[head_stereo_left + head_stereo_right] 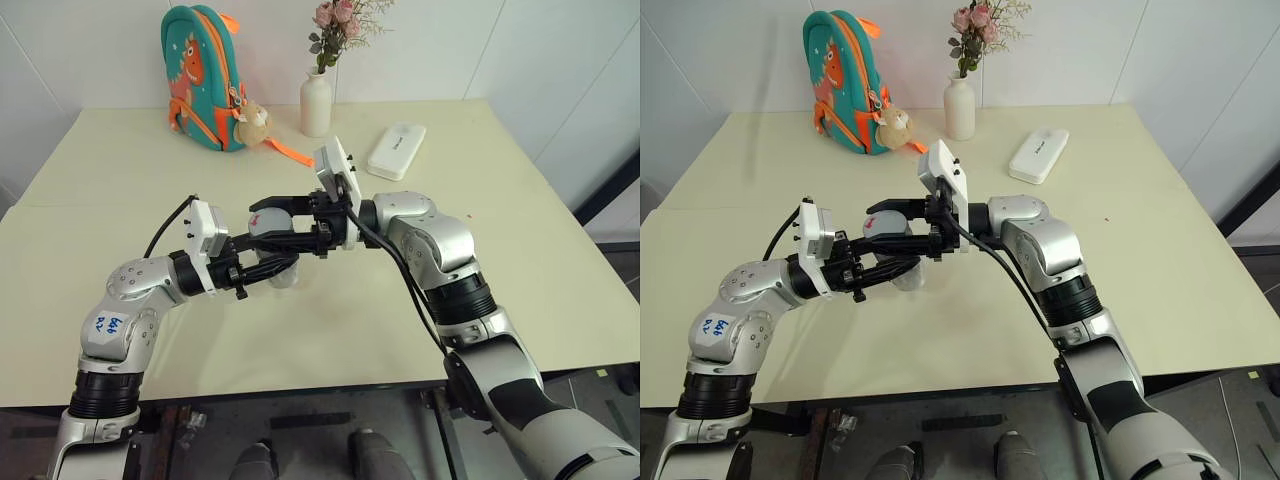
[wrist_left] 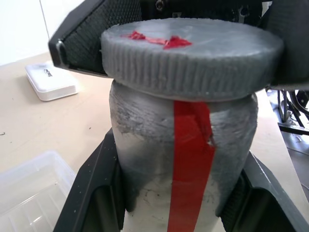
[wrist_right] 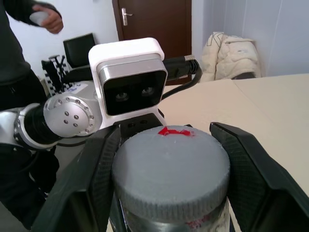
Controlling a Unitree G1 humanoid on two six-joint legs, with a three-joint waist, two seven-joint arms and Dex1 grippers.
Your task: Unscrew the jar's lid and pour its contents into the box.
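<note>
Jar (image 2: 186, 159) hangs above the middle of the tabletop (image 1: 560, 260), a little toward its near edge, because your left gripper (image 1: 272, 264) is clamped tight on the body to keep it from spinning. Your right gripper (image 3: 166, 183) comes in level from the other side with its fingers (image 3: 251, 169) closed on the lid (image 2: 193, 55), the hold you need, I judge, to twist it off. Clear box (image 2: 29, 193) lies on the tabletop just beyond the jar, close for pouring.

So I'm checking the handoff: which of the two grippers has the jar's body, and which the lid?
The left gripper clamps the jar around its red-striped body; the right gripper is shut on the ribbed grey lid above it.
</note>
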